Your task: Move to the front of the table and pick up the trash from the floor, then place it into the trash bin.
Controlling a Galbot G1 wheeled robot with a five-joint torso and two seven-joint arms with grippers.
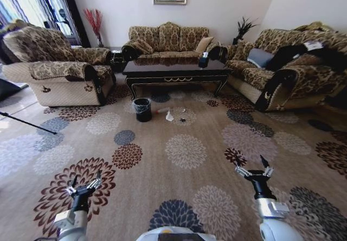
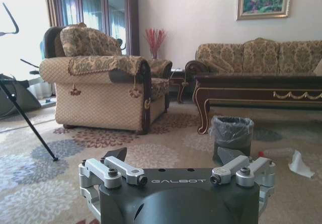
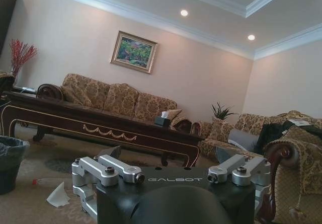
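The dark glossy table stands ahead, far across the patterned carpet floor. In front of it sits the black trash bin with a clear liner. To the bin's right lies the trash: a clear bottle, crumpled white paper and a small dark bit. My left gripper and right gripper hang open and empty low over the near carpet, far from the trash. The left wrist view shows the bin, bottle and paper beyond the open left gripper. The right wrist view shows the paper and bin.
An armchair stands at the left, a sofa behind the table and another sofa at the right. A black tripod leg slants over the floor at the far left. Open carpet lies between me and the bin.
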